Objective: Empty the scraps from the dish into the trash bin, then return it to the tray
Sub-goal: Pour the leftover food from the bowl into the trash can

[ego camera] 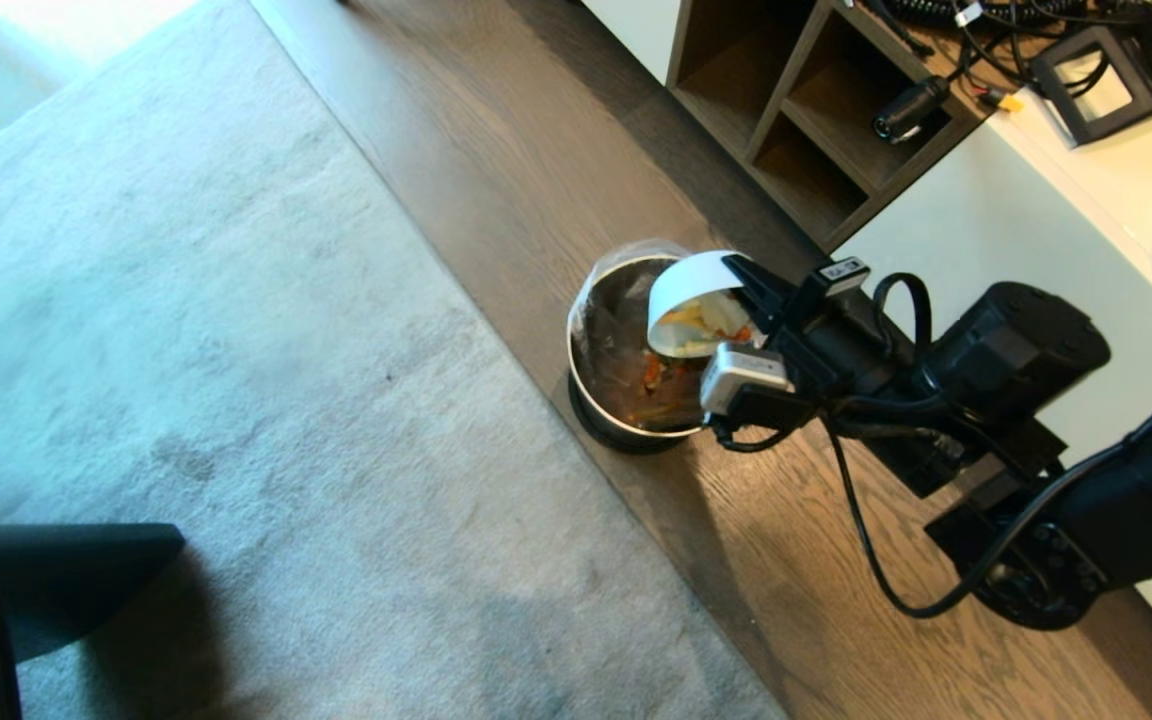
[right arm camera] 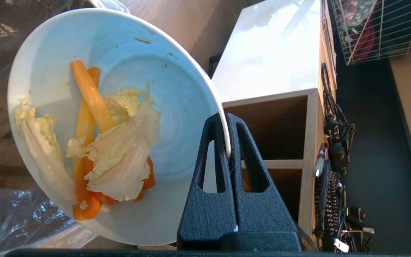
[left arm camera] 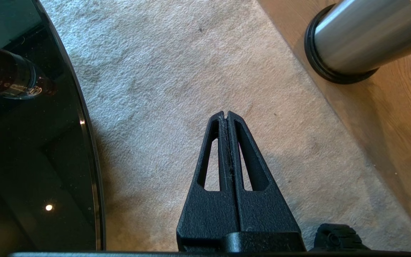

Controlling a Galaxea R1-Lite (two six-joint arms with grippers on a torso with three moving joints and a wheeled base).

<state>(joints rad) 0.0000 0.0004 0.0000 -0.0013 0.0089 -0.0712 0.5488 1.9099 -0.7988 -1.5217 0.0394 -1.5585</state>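
Dish [ego camera: 688,290]: a stiff, smooth white bowl, likely light but breakable and slick, tipped steeply over the trash bin [ego camera: 626,400] on the wood floor [ego camera: 556,150]. Its thin rim is the only handhold; the right gripper [right arm camera: 227,142] pinches it there, jaws nearly closed. Limp scraps [right arm camera: 112,142] cling inside and may need more tilt. The left gripper [left arm camera: 227,116] hangs idle over the rug [left arm camera: 177,64], jaws closed on nothing.

white dish [right arm camera: 177,107], orange/yellow scraps [right arm camera: 98,142], grey rug [ego camera: 236,400]
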